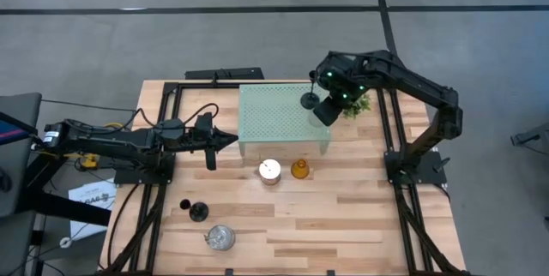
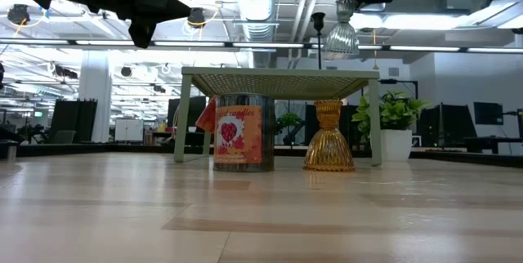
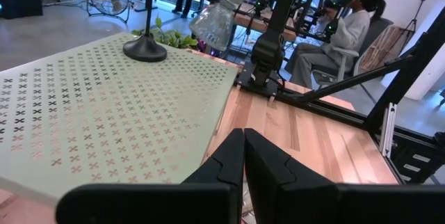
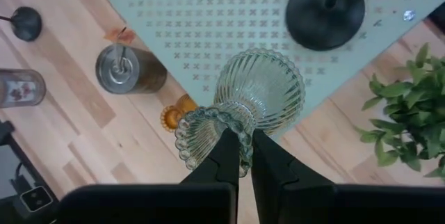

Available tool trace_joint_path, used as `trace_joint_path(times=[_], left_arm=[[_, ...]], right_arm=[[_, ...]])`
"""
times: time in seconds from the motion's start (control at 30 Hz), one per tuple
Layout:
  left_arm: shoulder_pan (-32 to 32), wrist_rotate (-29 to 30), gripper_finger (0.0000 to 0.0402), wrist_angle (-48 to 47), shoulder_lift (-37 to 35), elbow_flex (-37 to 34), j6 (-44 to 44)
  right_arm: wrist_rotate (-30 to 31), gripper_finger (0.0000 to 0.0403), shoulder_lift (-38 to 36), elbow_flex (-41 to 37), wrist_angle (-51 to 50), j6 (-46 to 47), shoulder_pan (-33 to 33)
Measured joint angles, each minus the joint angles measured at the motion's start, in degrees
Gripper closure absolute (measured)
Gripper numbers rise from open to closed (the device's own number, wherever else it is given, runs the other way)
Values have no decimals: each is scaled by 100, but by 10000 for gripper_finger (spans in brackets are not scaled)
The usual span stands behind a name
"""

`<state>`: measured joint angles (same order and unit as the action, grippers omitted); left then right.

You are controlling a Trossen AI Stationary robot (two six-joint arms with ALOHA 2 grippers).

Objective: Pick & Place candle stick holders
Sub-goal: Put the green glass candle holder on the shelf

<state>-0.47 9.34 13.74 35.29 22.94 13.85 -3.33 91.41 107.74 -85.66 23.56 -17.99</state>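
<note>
From my station, nearest the front edge of the wooden table (image 1: 343,233) I see a silvery cup (image 1: 220,238), and just behind it a slim black holder (image 1: 198,211) whose shape I cannot make out from above. Mid-table, a second silvery cup (image 1: 270,171) and the amber glass holder (image 1: 299,170) stand side by side, just in front of the pale green perforated stand (image 1: 274,113). In the low view that cup shows a red and orange label, and its lower edge blurs into the tabletop.

The left gripper (image 1: 232,140) hangs at the stand's left front corner, fingers pressed together on nothing.

Farther back, the right gripper (image 4: 242,156) is raised above the stand's right end and grasps the clear glass holder (image 4: 247,102) by the rim of its small upper cup. In the low view the arm is cut off by the frame and only the glass hangs down. Another black stemmed holder (image 1: 309,98) stands on the stand top beside it, its stem partly hidden by the arm. The green potted plant (image 1: 355,105) sits just right of the stand, half covered from above.

Beyond the table lies a grey floor. The left wrist view shows a seated person (image 3: 341,33) at a desk, and the low view shows exposed ceiling ducts.
</note>
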Motion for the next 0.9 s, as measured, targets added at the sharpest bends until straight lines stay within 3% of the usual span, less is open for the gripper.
trace_joint_path(times=[0.37, 0.9], left_arm=[[0, 0, 390, -2, 2, 0, 11], [2, 0, 390, -1, 2, 0, 0]], right_arm=[[-470, 398, 518, -4, 56, -298, -215], [-734, 398, 545, -2, 77, -354, -390]])
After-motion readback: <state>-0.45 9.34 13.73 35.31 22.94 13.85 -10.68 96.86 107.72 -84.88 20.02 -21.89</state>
